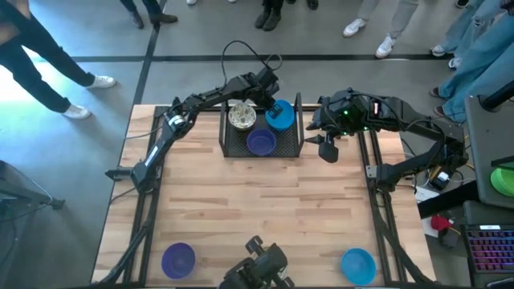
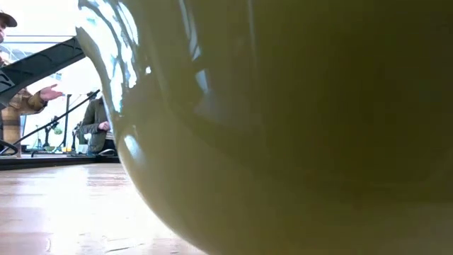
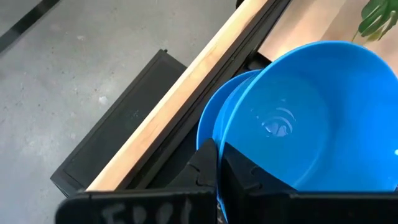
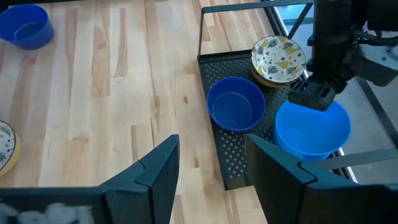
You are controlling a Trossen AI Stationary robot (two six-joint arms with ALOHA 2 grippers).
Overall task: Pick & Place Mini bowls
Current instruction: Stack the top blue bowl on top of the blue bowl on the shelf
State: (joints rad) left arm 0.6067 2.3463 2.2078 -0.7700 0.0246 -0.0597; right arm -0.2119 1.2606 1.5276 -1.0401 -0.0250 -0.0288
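Progress stands at roughly the middle, judging by where the bowls lie. In the black mesh tray (image 1: 262,149) at the far edge of the table (image 1: 257,209) three spots are filled: a speckled cream bowl (image 1: 242,117), a purple bowl (image 1: 261,142) just in front of it, and a bright blue bowl (image 1: 280,115) beside the speckled one. The left wrist view shows this blue bowl (image 3: 311,118) sitting inside a second blue rim, so it seems to be a stack of two, though the high view does not settle that.

The left gripper (image 1: 268,102) is down at the blue bowl, its fingers (image 3: 208,171) closed on the rim; the right wrist view shows the same, the dark fingers pinching the bowl's edge over the tray. Whether it is setting the bowl in or lifting it out I cannot tell from this alone; the filled tray suggests placing.

The right gripper (image 1: 328,149) hovers just beside the tray's right end, fingers (image 4: 155,171) partly open and holding nothing.

Left to do: a purple bowl (image 1: 178,259) and a blue bowl (image 1: 358,265) sit near the front edge of the table, well apart from the tray. The low view is almost filled by a pale glossy bowl (image 2: 283,142) close to the lens, and the right wrist view catches a sliver of another speckled bowl (image 4: 6,146) on the table. So several bowls are not yet in the tray.
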